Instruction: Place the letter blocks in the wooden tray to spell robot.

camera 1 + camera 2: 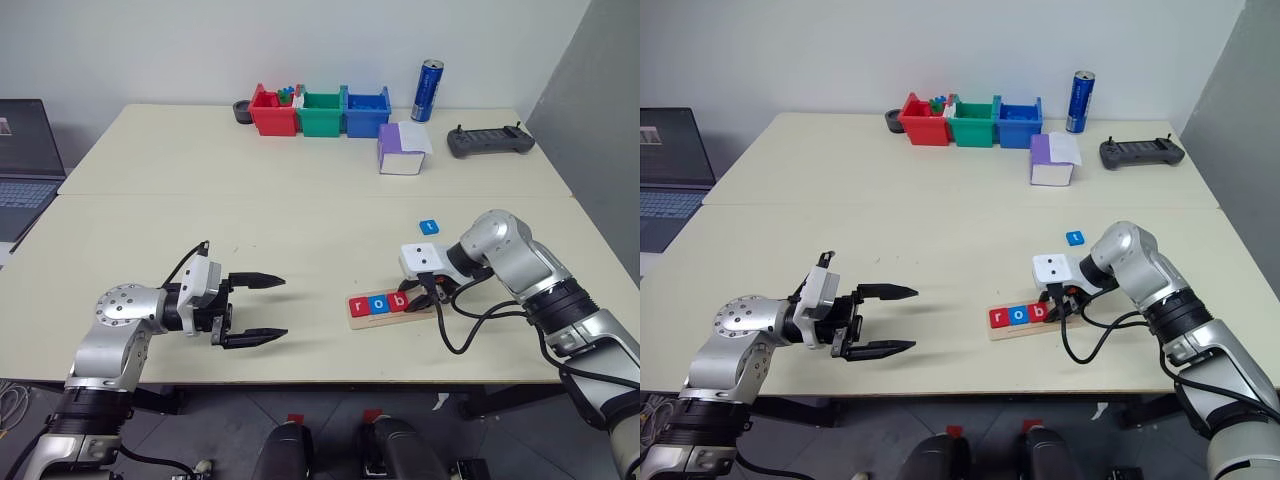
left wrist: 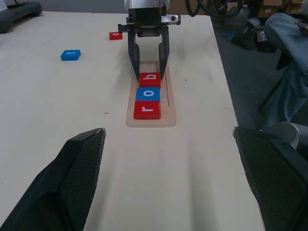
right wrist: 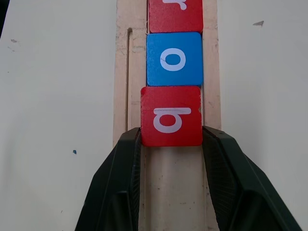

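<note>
Blocks first: my right gripper (image 3: 171, 139) pinches the red "b" block (image 3: 171, 116), third in the wooden tray (image 2: 151, 102) after red "r" (image 2: 147, 109) and blue "o" (image 2: 148, 94). Two slots beyond stay free. A blue "t" (image 1: 429, 227) and another red block (image 2: 115, 35) lie loose on open table (image 1: 300, 200). My left gripper (image 1: 262, 308) hangs wide, empty.

- Right gripper (image 3: 171, 144): fingers clamp both sides of the red "b" block (image 3: 171, 116).
- Wooden tray (image 3: 121, 72): blue "o" block (image 3: 173, 58) adjoins it; red "r" block (image 3: 175, 15) follows.
</note>
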